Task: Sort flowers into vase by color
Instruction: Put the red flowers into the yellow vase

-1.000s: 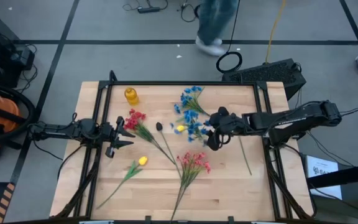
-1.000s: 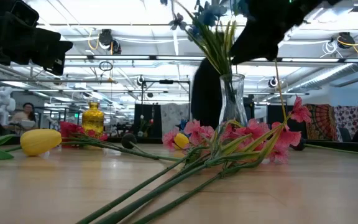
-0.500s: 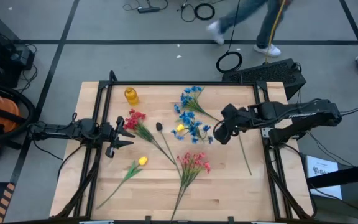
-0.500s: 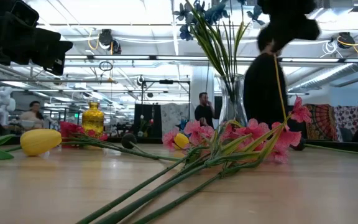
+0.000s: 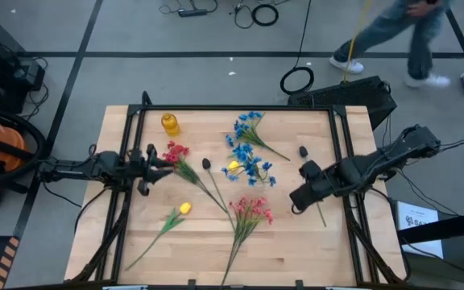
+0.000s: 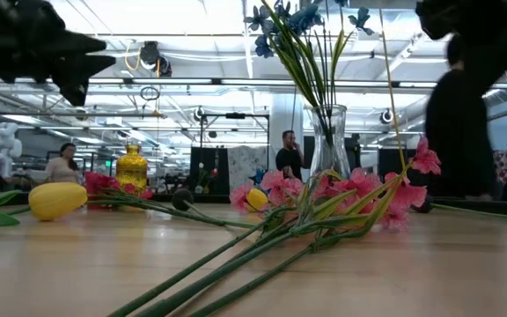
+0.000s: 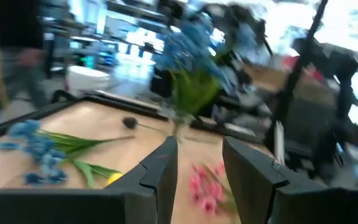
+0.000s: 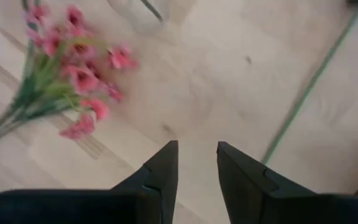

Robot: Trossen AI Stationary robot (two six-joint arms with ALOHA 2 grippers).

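Blue flowers (image 6: 297, 26) stand in a clear vase (image 6: 328, 141) mid-table; they also show in the high view (image 5: 250, 167). A second blue sprig (image 5: 248, 129) lies behind them. Pink flowers (image 5: 252, 211), red flowers (image 5: 176, 153), a yellow bud (image 5: 184, 208) and a dark bud (image 5: 206, 163) lie on the table. My right gripper (image 5: 295, 201) is open and empty, right of the pink flowers (image 8: 73, 68), beside a green stem (image 8: 309, 87). My left gripper (image 5: 158, 161) is open and empty, just left of the red flowers.
A small yellow vase (image 5: 170, 123) stands at the far left of the table. A dark bud (image 5: 303, 151) on a long green stem lies at the right side. A second yellow bud (image 5: 233, 167) lies by the clear vase. A person (image 5: 401, 32) walks on the floor beyond the table.
My right gripper has drawn away from the clear vase toward the table's right and near edges. The blue flowers, tilted under it a second ago, now stand spread in the vase. My left gripper has shifted a little toward the red flowers.
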